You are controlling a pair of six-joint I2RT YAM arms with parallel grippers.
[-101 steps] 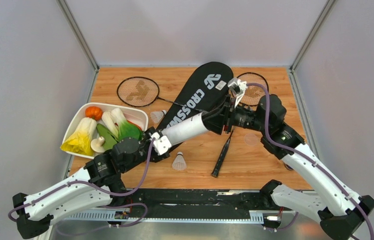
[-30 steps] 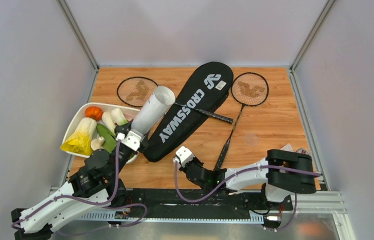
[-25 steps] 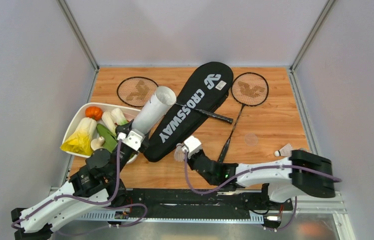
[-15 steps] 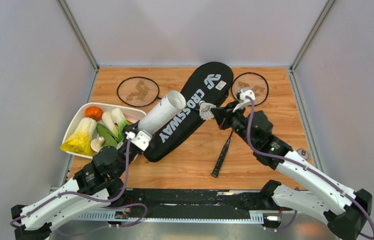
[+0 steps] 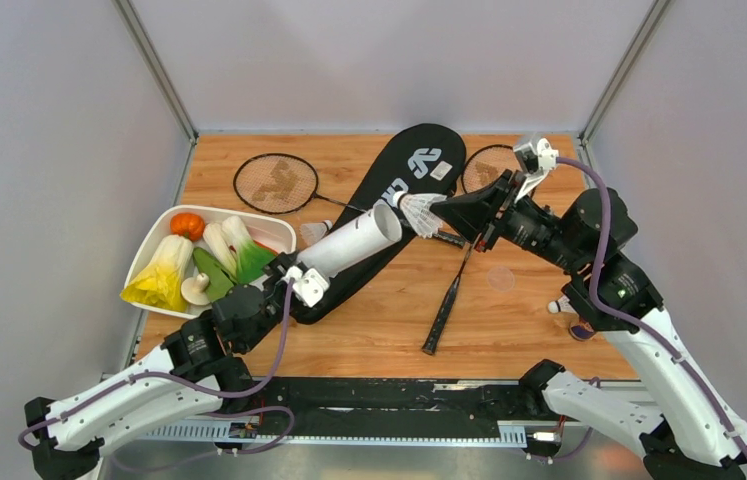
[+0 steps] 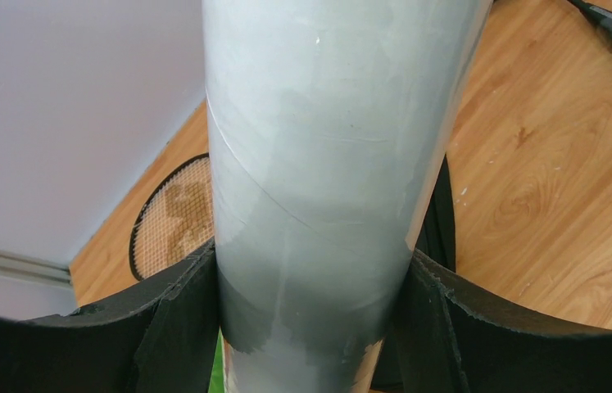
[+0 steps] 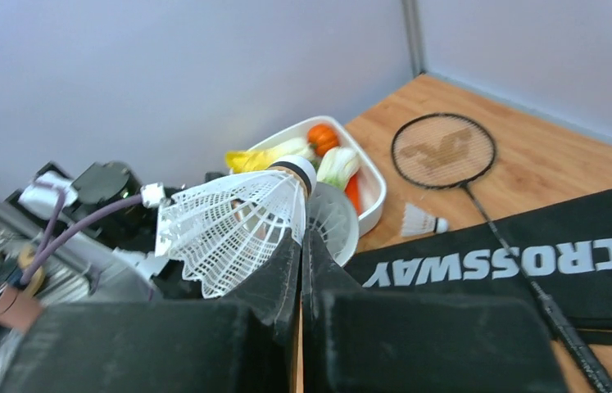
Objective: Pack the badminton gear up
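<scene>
White arms (image 5: 139,388), black joints (image 5: 589,222), purple cables (image 5: 602,232).

White "CROSSWAY" lettering along black racket bag (image 7: 491,286); no other text legible.

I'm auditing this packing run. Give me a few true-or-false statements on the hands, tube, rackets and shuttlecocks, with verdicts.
1. The left hand grips the white tube. True.
2. The right hand is empty. False: it is shut on a shuttlecock, held at the tube's open end.
3. Both rackets are inside the bag. False: a racket lies out in the open, left of the bag.
4. A loose shuttlecock lies beside the tray. True.
</scene>
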